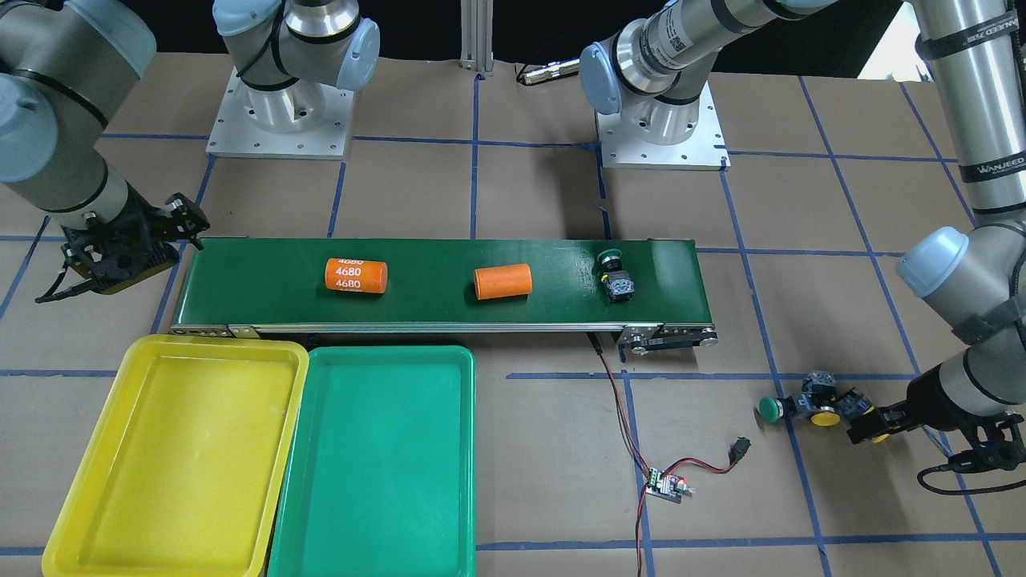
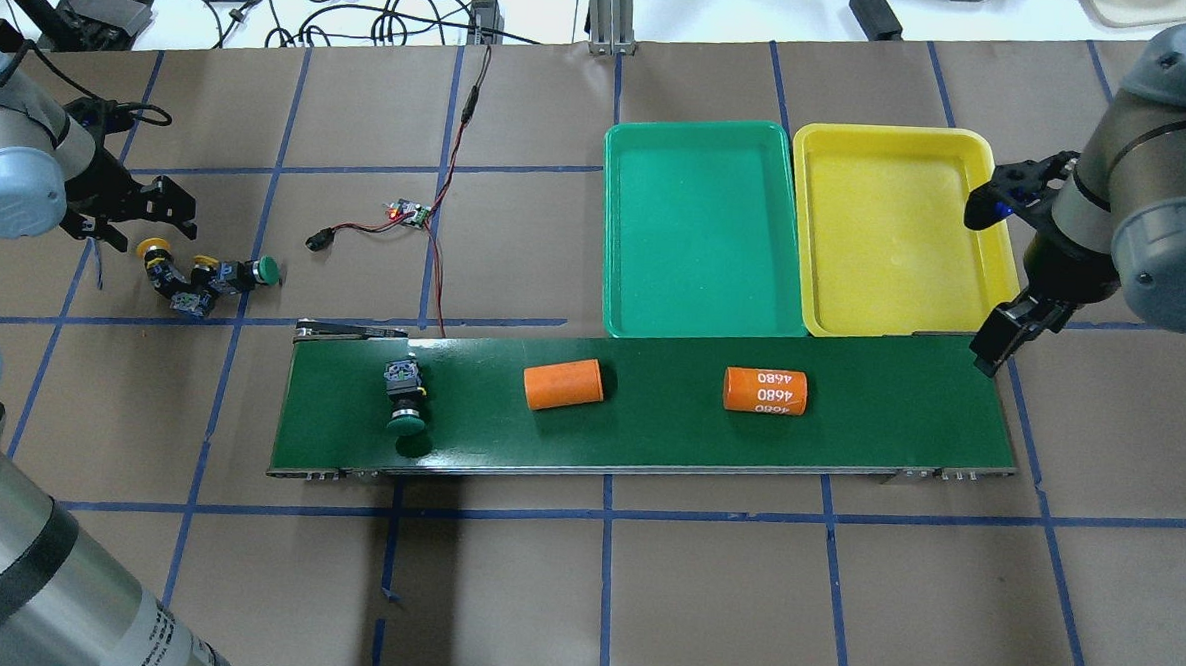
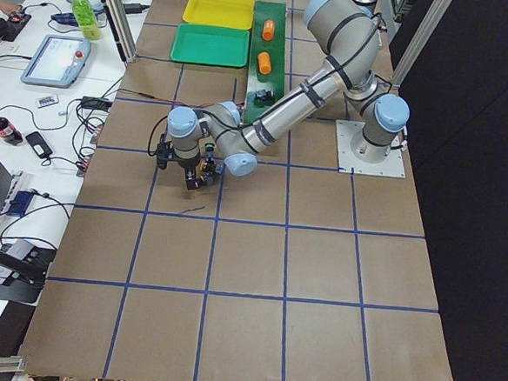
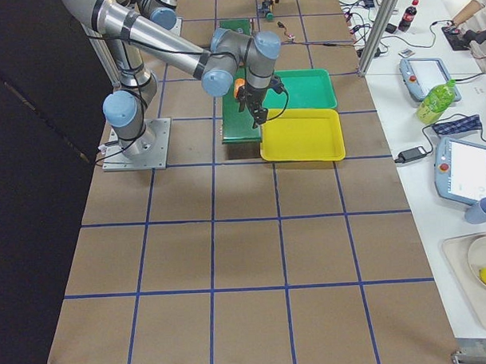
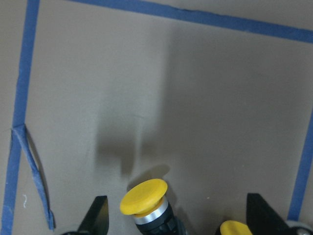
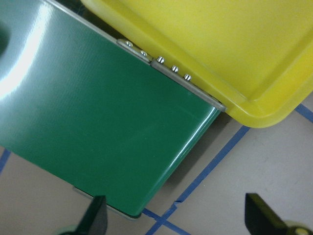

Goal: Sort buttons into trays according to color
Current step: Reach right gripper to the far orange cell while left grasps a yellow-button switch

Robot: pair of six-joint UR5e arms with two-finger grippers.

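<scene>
Trays lie side by side at the lower left of the front view, the yellow tray outermost and the green tray next to it; neither holds a button yet. Above them the conveyor belt carries two orange cylinders and, toward its right end, a green button. The right gripper hangs over the belt's end by the yellow tray's corner, fingers spread and holding nothing. At the lower right, the left gripper sits low, fingers apart, astride a yellow button without clamping it. A second yellow button and a second green button crowd close beside it. This looks like the first pick: closing below the cap, then lifting clear of the neighbours.
</scene>
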